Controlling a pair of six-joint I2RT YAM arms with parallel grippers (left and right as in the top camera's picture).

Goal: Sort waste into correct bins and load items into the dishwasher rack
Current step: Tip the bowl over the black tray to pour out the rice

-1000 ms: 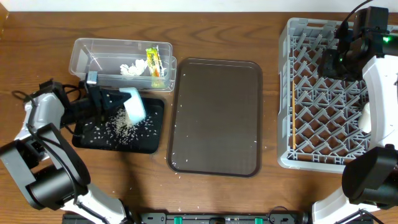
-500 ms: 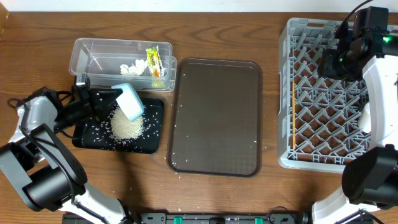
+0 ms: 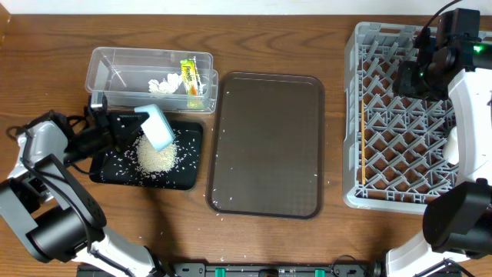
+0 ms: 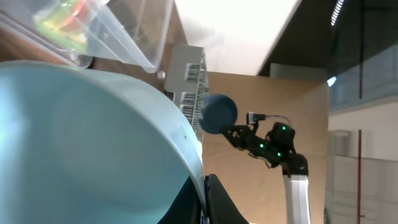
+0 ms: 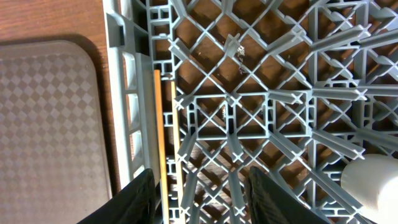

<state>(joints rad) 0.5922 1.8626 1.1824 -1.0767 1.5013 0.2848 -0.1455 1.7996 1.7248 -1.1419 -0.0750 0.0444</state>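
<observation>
My left gripper (image 3: 141,121) is shut on the rim of the pale blue-white bowl (image 3: 157,128) and holds it tilted over the black tray (image 3: 108,171). The bowl (image 4: 81,143) fills the lower left of the left wrist view, with one finger (image 4: 208,200) on its rim. A pile of white rice (image 3: 157,156) lies on the tray. The clear tub (image 3: 104,73) holds the tissue (image 3: 161,86) and the snack wrapper (image 3: 190,77). My right gripper (image 3: 415,77) (image 5: 199,199) is open and empty above the grey rack (image 3: 354,115). Chopsticks (image 5: 160,124) lie along the rack's left wall, and a white cup (image 5: 373,180) stands in it.
The brown serving tray (image 3: 265,142) lies between the black tray and the rack, with a few rice grains at its edges. A dark blue round shape (image 4: 219,113) shows by the right arm in the left wrist view.
Rice poured from the bowl onto the black tray now lies in a pile under the bowl. The bowl and left gripper have shifted slightly left and up. The right arm has not moved.
</observation>
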